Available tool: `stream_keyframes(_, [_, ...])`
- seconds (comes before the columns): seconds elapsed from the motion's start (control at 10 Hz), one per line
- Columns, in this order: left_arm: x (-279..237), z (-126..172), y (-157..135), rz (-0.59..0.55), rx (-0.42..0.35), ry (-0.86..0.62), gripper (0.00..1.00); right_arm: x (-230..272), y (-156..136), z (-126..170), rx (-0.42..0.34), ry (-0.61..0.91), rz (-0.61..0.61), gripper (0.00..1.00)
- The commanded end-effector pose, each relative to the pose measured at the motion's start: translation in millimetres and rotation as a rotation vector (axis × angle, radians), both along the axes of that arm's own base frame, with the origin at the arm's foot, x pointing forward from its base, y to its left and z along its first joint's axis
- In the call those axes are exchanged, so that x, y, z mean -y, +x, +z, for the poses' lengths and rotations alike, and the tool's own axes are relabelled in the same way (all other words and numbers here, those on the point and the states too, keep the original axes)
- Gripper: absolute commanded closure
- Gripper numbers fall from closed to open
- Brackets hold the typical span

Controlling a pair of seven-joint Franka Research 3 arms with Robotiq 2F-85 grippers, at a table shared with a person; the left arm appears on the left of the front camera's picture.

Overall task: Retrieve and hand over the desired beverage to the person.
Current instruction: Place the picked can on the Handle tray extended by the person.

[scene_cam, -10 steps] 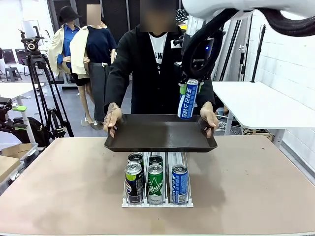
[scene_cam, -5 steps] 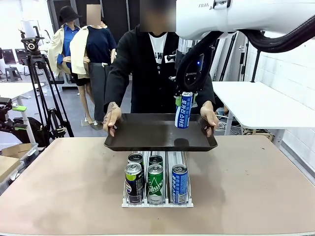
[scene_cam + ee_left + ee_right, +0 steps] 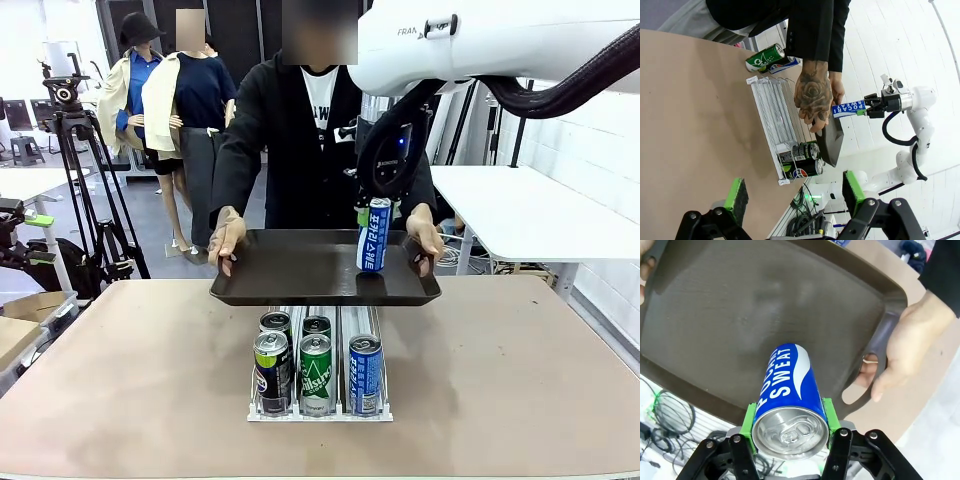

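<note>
Five cans (image 3: 316, 372) stand in the white dispenser rack (image 3: 262, 412) on the table (image 3: 130, 380), three in front and two behind. The person (image 3: 290, 140) holds a dark tray (image 3: 290, 270) by both handles, just beyond the rack. The right gripper (image 3: 376, 204) pinches the top of the blue Pocari Sweat can (image 3: 373, 238). The can is lower than 0.5 s ago, its base at the tray's right side; contact unclear. The left gripper (image 3: 795, 195) is spread and empty.

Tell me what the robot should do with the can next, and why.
Probably lower it gently. The right jaws are shut on the blue can, slightly tilted just above the tray the person holds; it doesn't seem set down yet.
</note>
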State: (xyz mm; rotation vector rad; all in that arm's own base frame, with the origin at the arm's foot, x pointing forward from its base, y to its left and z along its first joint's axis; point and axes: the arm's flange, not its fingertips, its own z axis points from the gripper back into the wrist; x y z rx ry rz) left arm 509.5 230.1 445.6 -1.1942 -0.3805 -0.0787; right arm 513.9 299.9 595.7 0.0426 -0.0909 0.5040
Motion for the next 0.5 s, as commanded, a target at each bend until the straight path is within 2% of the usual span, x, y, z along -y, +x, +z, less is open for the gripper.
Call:
stream_keyframes(0.0, [-0.1, 1.9, 0.1, 0.013, -0.007, 0.004, 0.00, -0.7, 4.9, 2.8, -0.007, -0.014, 0.023, 1.00])
stream_keyframes(0.4, [-0.1, 1.9, 0.1, 0.013, -0.007, 0.004, 0.00, -1.9, 9.4, 1.6, -0.059, -0.028, 0.041, 1.00])
